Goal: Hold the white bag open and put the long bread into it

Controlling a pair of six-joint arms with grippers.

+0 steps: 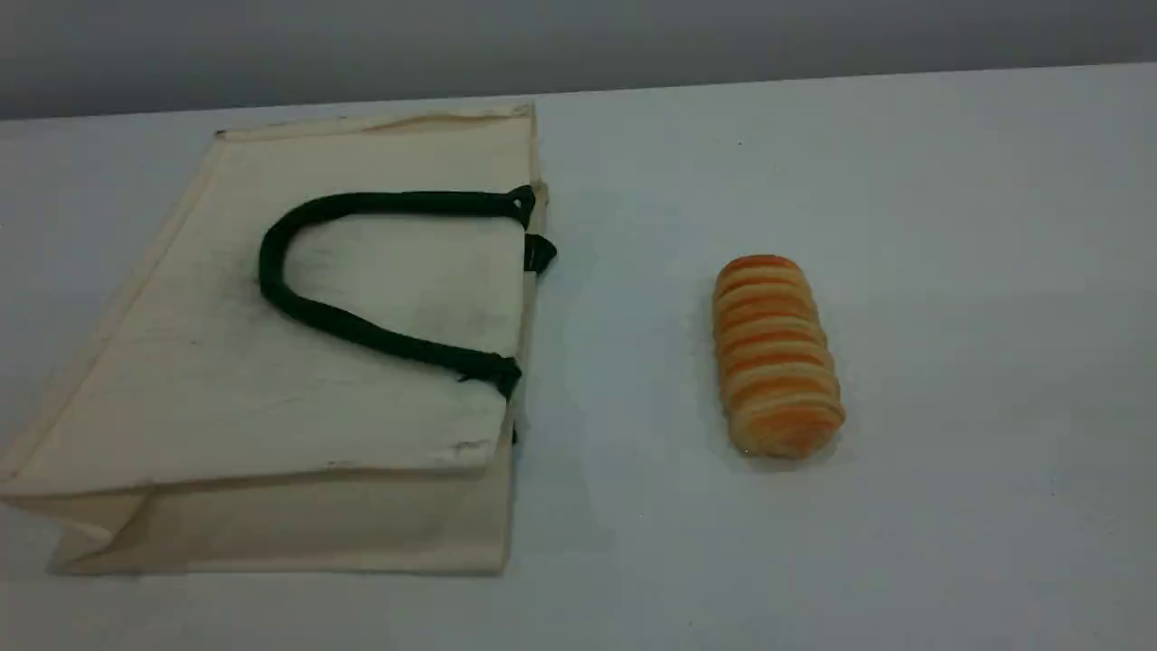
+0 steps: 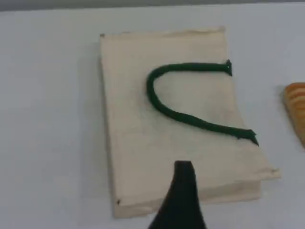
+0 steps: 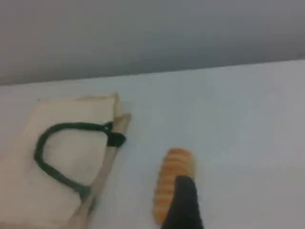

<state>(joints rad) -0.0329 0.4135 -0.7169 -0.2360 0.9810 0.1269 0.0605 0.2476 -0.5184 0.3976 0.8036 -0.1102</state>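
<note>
Scene view: pale tabletop [image 1: 949, 226]; white bag [image 1: 226, 389] lies flat at left, mouth rightward, dark green handle [image 1: 362, 330] looped on top. Long bread [image 1: 776, 355] right of bag, apart, ridged golden-orange.
Left wrist view: left fingers [image 2: 183, 191] closed, empty, above bag.
Right wrist view: right fingers [image 3: 183, 200] closed, empty, over bread.
</note>
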